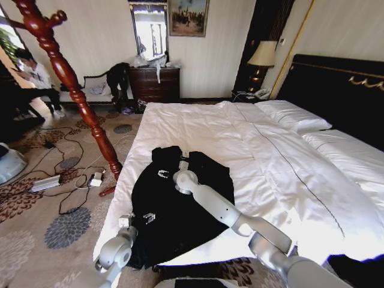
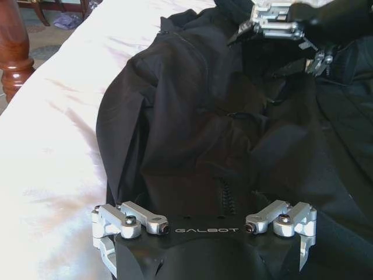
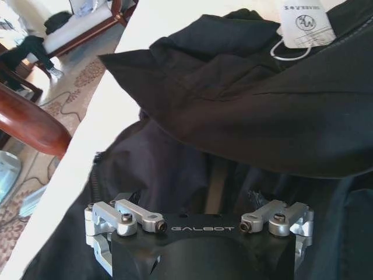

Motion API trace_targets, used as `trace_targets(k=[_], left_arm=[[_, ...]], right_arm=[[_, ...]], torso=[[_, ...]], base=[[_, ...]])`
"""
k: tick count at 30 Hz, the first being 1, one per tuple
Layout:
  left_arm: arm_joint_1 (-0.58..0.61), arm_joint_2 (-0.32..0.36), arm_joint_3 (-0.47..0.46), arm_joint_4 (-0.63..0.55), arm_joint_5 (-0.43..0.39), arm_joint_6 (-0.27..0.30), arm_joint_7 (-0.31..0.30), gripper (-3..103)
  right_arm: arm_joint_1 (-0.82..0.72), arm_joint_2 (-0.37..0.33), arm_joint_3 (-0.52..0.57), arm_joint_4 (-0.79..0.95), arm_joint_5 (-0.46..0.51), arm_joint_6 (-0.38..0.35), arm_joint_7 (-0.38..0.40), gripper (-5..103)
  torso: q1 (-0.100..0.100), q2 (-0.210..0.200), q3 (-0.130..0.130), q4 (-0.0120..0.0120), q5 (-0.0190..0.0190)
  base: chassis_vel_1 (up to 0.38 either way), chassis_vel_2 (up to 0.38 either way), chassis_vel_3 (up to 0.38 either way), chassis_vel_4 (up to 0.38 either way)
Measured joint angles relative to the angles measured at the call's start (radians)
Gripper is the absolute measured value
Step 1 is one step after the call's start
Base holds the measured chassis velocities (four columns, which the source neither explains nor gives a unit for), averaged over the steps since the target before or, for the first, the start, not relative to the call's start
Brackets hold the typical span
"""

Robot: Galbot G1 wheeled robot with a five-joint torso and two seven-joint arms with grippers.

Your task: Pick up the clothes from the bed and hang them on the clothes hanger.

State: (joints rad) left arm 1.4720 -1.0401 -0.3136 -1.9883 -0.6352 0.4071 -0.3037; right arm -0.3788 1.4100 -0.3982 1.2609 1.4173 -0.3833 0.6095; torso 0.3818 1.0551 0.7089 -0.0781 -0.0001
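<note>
The right arm is reaching forward at a low angle from five o'clock in the head view, putting the right gripper (image 1: 163,174) just over the collar end of the clothes (image 1: 180,210), while the left gripper (image 1: 146,217) is hovering over the garment's lower half near seven o'clock. The clothes are lying spread on the bed (image 1: 270,168) by its near-left edge, with the clothes hanger (image 1: 72,84) leaning at ten o'clock. Both wrist views are showing fingers (image 2: 143,219) spread wide over black fabric, the right one adding a white label (image 3: 303,23)

Head overview; wrists close above clothes (image 1: 180,210)
</note>
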Motion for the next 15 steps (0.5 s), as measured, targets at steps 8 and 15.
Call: trace_targets(k=[8,15], left_arm=[[-0.003,-0.008,0.004,-0.005,0.015,-0.001,0.001,100],[-0.004,-0.024,0.002,-0.015,0.032,-0.001,-0.001,100]], right_arm=[[0.032,0.024,-0.04,-0.041,0.04,0.021,-0.002,100],[0.109,0.073,-0.124,-0.14,0.072,0.028,-0.008,100]], torso=[[0.0,0.0,0.0,0.0001,0.0],[0.0,0.0,0.0,0.0003,-0.0001]], base=[[0.0,0.0,0.0,0.0],[0.0,0.0,0.0,0.0]])
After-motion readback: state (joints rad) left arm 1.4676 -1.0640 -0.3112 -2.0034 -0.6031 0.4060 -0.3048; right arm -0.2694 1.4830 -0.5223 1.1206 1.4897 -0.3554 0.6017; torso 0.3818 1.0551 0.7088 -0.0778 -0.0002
